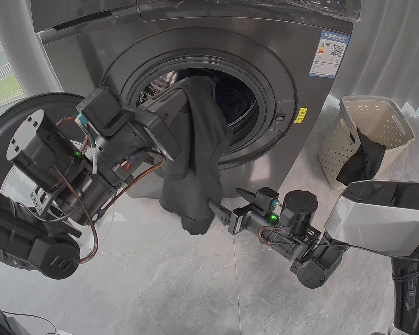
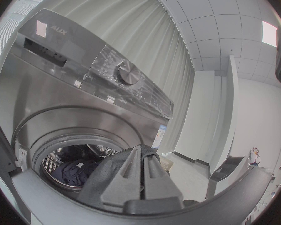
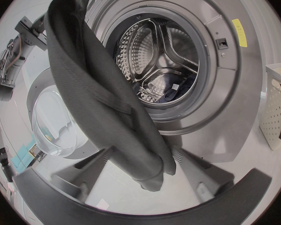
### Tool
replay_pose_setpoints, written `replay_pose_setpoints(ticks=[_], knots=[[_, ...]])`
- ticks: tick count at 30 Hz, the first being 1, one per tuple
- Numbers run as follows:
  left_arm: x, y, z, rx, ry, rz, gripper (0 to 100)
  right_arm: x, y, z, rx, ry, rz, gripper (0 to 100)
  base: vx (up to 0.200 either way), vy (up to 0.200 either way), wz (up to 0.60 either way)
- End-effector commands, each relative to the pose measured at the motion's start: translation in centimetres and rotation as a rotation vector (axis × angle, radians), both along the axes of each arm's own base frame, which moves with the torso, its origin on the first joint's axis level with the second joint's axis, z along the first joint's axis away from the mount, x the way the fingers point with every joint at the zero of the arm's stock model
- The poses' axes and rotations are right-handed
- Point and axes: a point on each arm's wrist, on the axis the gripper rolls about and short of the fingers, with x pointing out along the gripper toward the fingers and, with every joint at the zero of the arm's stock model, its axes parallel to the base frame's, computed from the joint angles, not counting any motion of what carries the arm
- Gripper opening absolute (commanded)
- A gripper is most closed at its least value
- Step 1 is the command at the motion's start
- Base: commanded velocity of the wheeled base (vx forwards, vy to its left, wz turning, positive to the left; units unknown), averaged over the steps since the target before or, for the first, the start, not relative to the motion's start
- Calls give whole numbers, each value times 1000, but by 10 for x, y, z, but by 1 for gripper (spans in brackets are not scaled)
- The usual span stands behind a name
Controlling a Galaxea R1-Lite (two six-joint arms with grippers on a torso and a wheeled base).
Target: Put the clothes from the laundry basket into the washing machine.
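— So, what is the cloth like?
— It's a dark grey garment (image 1: pixel 195 154), a fine matte knit folded into a long, limp band. It hangs from the mouth of the washing machine (image 1: pixel 284 70) at the centre of the frame, down past the round door ring toward the grey tiled floor (image 1: pixel 172 280).
— And your hands?
— My left gripper (image 1: pixel 184 89) sits high, level with the opening, with its flat black fingers pinched together on the garment's upper fold. My right gripper (image 1: pixel 228 202) is low at centre frame on a nearly horizontal arm. Its two wedge-shaped fingers are spread apart, and the garment's lower end hangs between them.
— Inside the machine?
— I see a shiny, dimpled steel drum (image 3: pixel 146 47) with navy clothes (image 3: pixel 175 89) lying at its bottom.
— The basket?
— The laundry basket (image 1: pixel 333 154) is cream perforated plastic, at the right of the frame, and a black cloth (image 1: pixel 363 161) is draped over its rim.
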Motion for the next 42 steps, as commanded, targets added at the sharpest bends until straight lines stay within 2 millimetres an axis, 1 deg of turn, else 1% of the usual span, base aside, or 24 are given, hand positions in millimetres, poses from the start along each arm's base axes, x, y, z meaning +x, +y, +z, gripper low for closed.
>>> replay_pose_setpoints(ticks=[1,2,4,7,11,14,18,21,24,27,28,34,35,38,40,41,42], knots=[[-16,-1,12,-22,-34,-44,0,14,7,-7,4,-18,3,100,0,0,0],[-16,-1,12,-22,-34,-44,0,14,7,-7,4,-18,3,100,0,0,0],[-20,-2,10,-15,-28,-55,0,23,12,-4,27,-50,14,100,0,0,0],[-21,-1,6,-5,-15,-56,0,30,17,5,54,-90,18,100,0,0,0],[-22,0,3,-1,-10,-58,0,40,23,6,72,-119,18,100,0,0,0],[-24,0,3,-3,-13,-59,0,48,24,4,53,-127,6,100,0,0,0],[-25,1,2,-2,-12,-61,0,64,24,2,50,-155,-16,100,0,0,0],[-25,0,2,0,-13,-66,0,75,26,-4,50,-166,-26,100,0,0,0],[-28,-3,2,-1,-14,-84,0,81,31,-7,58,-185,-28,100,0,0,0],[-29,-4,1,0,-10,-89,0,85,33,-6,69,-200,-32,100,0,0,0],[-29,-4,0,2,-9,-88,0,88,35,0,87,-225,-37,0,0,0,0],[-30,-1,-5,9,0,-82,0,92,33,17,126,-271,-58,0,0,0,0],[-30,-1,-5,9,0,-82,0,92,33,17,126,-271,-58,0,0,0,0],[-30,3,-12,19,16,-69,0,92,29,24,138,-283,-70,0,0,0,0],[-27,8,-16,27,29,-48,0,92,27,30,147,-293,-73,0,0,0,0],[-23,17,-21,38,47,-13,0,91,22,38,157,-307,-81,0,0,0,0],[-22,21,-25,46,61,4,0,90,20,44,161,-310,-85,0,0,0,0]])
